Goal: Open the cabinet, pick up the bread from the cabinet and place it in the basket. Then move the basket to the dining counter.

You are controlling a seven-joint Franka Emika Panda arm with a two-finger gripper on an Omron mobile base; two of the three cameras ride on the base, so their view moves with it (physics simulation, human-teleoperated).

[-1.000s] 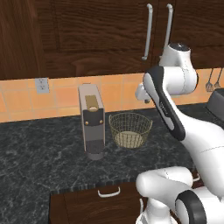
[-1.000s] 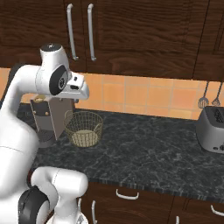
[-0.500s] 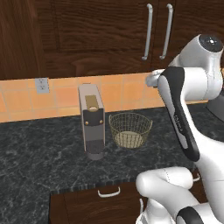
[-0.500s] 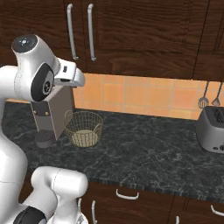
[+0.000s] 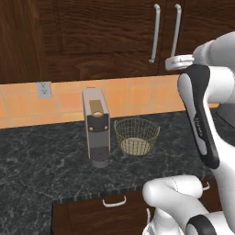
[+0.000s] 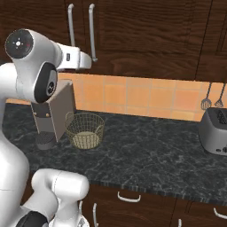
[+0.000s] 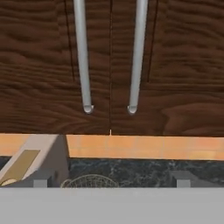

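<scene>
Facing the shut cabinet (image 7: 109, 65), I have the jaws spread wide below its two upright handles (image 7: 82, 57), which hang just ahead and above.

Arm reaching up toward the shut cabinet above the granite counter

The white arm (image 6: 33, 71) is rising at the left and stretching its hand toward the lower ends of the two silver handles (image 6: 91, 31) on the dark brown cabinet (image 6: 142, 35), whose doors are sitting shut; the fingers themselves are too small to make out. Below, the wire basket (image 6: 85, 130) is standing upright on the black speckled counter (image 6: 146, 155), just right of the grey coffee machine (image 6: 55, 113), which the arm is partly covering. Far to the right, a silver toaster (image 6: 215, 131) is sitting against the orange tiled wall (image 6: 146, 97), with utensils (image 6: 212, 99) hanging above it. Drawers (image 6: 128, 197) with small curved handles are lining the near edge.
</scene>
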